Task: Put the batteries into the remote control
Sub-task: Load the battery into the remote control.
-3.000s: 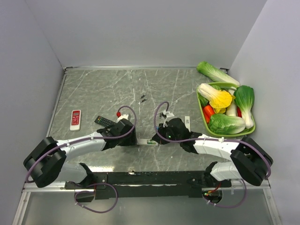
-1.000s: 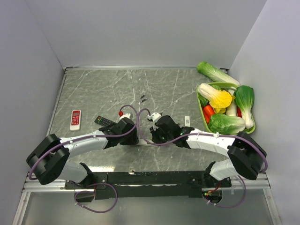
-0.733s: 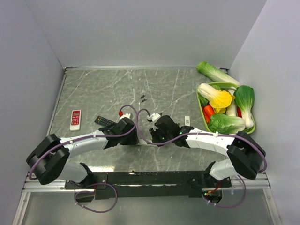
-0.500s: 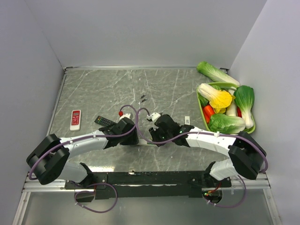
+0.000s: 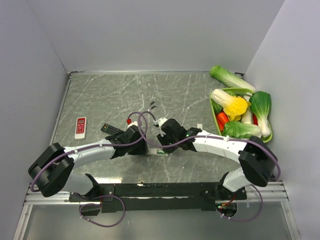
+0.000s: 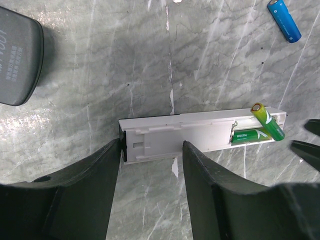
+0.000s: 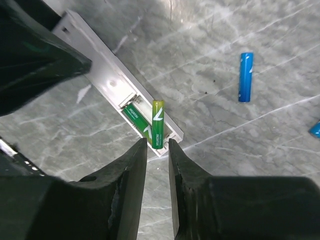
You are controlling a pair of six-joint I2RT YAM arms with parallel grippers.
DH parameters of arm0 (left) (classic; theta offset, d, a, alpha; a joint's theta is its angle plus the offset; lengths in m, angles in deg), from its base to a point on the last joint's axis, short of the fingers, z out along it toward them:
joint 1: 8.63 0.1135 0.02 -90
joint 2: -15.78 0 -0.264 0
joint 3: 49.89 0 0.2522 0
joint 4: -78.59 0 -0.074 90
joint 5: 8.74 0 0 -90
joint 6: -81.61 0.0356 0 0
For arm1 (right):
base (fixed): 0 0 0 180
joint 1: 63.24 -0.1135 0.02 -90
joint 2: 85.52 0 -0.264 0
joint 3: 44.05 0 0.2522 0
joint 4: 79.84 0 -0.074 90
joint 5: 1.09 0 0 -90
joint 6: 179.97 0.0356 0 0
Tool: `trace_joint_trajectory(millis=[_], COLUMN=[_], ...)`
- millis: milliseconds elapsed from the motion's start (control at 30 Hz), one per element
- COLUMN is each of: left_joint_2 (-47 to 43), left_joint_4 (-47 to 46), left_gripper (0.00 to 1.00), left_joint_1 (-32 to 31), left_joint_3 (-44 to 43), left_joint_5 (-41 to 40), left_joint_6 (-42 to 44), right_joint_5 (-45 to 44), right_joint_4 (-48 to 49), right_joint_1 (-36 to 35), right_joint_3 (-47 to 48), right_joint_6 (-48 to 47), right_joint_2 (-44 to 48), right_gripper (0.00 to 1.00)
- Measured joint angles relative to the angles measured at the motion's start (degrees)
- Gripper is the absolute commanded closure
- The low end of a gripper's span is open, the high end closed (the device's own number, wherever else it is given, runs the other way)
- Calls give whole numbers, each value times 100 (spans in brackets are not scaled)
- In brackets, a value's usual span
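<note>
The white remote control (image 6: 200, 132) lies back-up with its battery bay uncovered at the right end. One green battery (image 6: 250, 135) lies flat in the bay. A second green battery (image 7: 158, 122) leans slanted across the bay's rim. My right gripper (image 7: 157, 142) is open just a little, and the leaning battery's near end sits between its fingertips with a gap on each side. My left gripper (image 6: 151, 145) is open, one finger (image 6: 100, 170) against the remote's left end, the other on its near edge. From above, both grippers meet over the remote control (image 5: 160, 151).
A blue battery (image 7: 245, 76) lies loose beyond the remote, another (image 7: 316, 130) at the frame edge. A black remote (image 5: 111, 129) and a white-and-red one (image 5: 80, 127) lie to the left. A green basket (image 5: 239, 91) of vegetables stands at the right.
My right gripper has turned almost in place, over the remote's right end. The left arm has stayed where it was.
</note>
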Motion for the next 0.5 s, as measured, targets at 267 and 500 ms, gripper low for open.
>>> trace_joint_trajectory(millis=[267, 500], left_joint_2=[0, 0], left_joint_4=[0, 2], left_gripper=[43, 42], left_joint_1=[0, 0], left_joint_3=[0, 0], left_joint_5=[4, 2], left_joint_6=[2, 0], right_joint_5=[-173, -404], right_joint_4=[-229, -280], right_joint_1=[-179, -278], right_joint_3=[173, 260], right_joint_6=[-2, -13], right_joint_2=[-492, -612], right_gripper=[73, 89])
